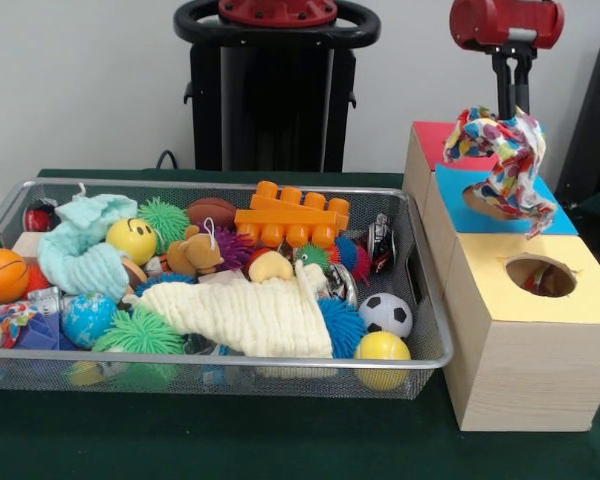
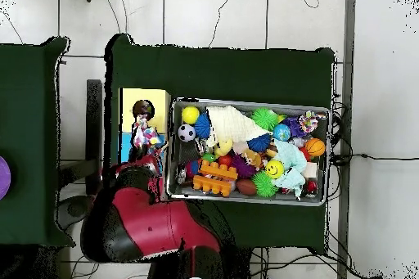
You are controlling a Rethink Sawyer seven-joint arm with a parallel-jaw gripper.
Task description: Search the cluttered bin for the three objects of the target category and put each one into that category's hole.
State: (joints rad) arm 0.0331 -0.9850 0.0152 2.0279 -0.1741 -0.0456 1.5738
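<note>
the claw is clamped on a dotted cloth, which hangs below it over the blue box. the yellow box's hole lies just nearer the camera; the bin sits alongside.

Soft, even light from above fills both views. The wire basket glints faintly along its rim, and the wooden boxes cast only faint shadows on the green table.

Silver wire-mesh bin, soft dotted cloth, matt wooden box.
</note>
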